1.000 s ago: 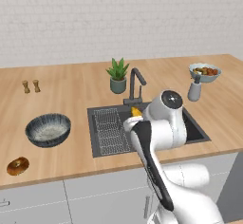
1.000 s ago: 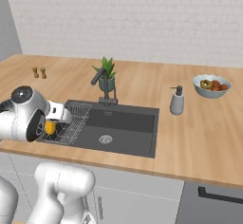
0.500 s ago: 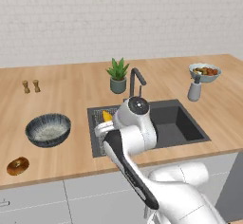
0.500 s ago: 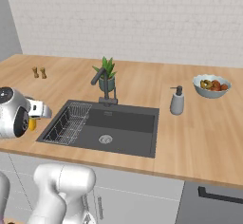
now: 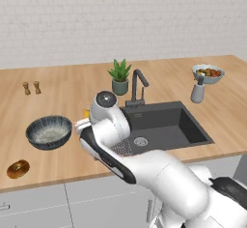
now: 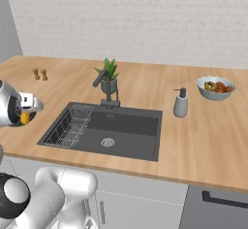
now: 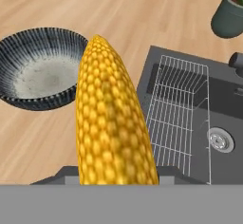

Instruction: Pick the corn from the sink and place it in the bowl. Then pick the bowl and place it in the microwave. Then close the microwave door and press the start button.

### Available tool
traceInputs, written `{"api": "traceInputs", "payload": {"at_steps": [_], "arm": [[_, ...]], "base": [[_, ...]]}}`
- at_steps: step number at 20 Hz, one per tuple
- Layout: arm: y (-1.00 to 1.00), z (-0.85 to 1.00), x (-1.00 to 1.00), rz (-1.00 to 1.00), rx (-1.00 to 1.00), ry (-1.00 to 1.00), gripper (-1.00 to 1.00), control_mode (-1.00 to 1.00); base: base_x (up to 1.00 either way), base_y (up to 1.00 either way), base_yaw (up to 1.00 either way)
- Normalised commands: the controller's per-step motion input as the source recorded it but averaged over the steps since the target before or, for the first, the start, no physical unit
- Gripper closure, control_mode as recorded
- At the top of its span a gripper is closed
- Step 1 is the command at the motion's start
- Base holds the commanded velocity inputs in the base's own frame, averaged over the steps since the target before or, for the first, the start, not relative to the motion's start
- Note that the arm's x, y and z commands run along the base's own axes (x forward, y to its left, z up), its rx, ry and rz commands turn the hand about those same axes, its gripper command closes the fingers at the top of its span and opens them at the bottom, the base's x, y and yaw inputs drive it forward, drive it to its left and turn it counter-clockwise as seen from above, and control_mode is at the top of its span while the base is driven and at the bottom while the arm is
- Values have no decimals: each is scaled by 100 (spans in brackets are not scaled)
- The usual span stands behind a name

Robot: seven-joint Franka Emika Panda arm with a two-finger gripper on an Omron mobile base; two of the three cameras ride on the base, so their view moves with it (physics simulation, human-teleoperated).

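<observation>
Corn (image 7: 111, 118) stands lengthwise up the centre of the hand view, clamped between the jaws of the gripper (image 7: 117, 173); the bowl (image 7: 40, 69) sits at upper left on the wooden counter (image 7: 142, 14); the sink (image 7: 199, 123) with its wire rack (image 7: 178, 118) fills the right; in the left base view the bowl (image 5: 48, 132) lies left of centre, a bagel (image 5: 18, 168) at lower left.

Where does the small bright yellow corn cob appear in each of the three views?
Left base view: a yellow sliver of the corn cob left of the arm's wrist, right of the streaked bowl.
Right base view: far left edge, under the wrist.
Hand view: centre foreground.
Shared landmark: the dark sink's wire rack.
</observation>
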Motion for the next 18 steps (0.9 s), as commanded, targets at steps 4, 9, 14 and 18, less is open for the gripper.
{"api": "traceInputs", "payload": {"at_steps": [4, 9, 14, 18], "arm": [[50, 0, 10, 0, -13, 0, 100, -100], [44, 0, 7, 0, -1, 0, 100, -100], [33, 0, 10, 0, 0, 0, 100, -100], [19, -2, 1, 0, 0, 0, 100, -100]], "base": [[0, 0, 0], [0, 0, 0], [0, 0, 0], [0, 0, 0]]}}
